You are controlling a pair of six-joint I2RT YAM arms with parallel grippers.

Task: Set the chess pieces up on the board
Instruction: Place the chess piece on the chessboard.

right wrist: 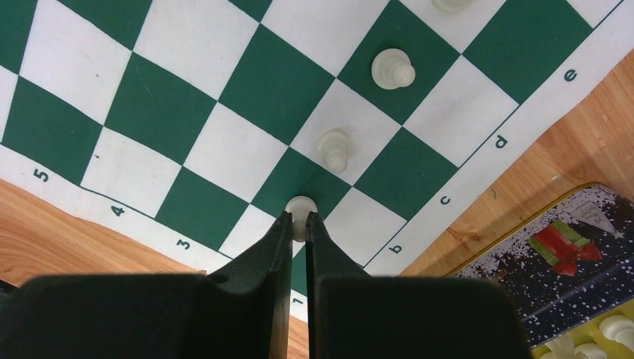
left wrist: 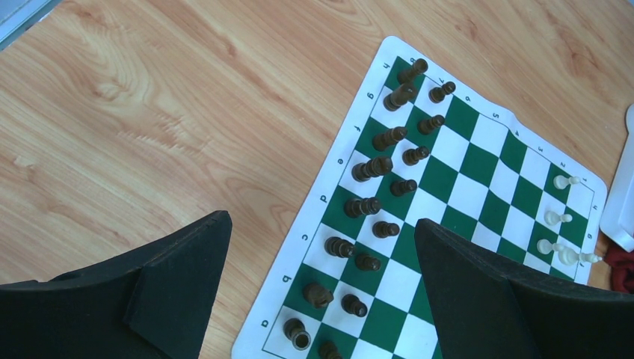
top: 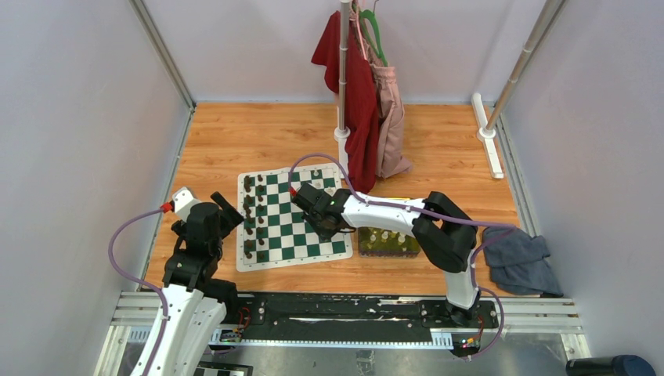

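1. Right tool (right wrist: 297, 218) first: the jaws are drawn in to a narrow slit and pinch the head of a cream pawn (right wrist: 301, 206) right at the tips.
2. That pawn is upright, its long axis pointing straight down at the board (right wrist: 187, 90). I cannot tell whether its foot touches the mat.
3. Under the tips is a green square near the board's near-right corner, one row in from the lettered right edge.
4. Going outward, three standing pawns (right wrist: 334, 149) sit one to a square. Their line leads from the tool toward the far side, parallel to that right edge. The held pawn sits at the near end of the line, so I judge the coming move to be a straight drop and release with no sideways travel.
5. Off the mat to the right, just beside that corner, the tray (right wrist: 553, 258) holds spare cream pieces (right wrist: 617, 329). The right arm is plainly the nearer one to them.
6. Left tool (left wrist: 321, 221): it is wide open and empty, over the left side by the dark chessmen (left wrist: 374, 168), well apart from the action.
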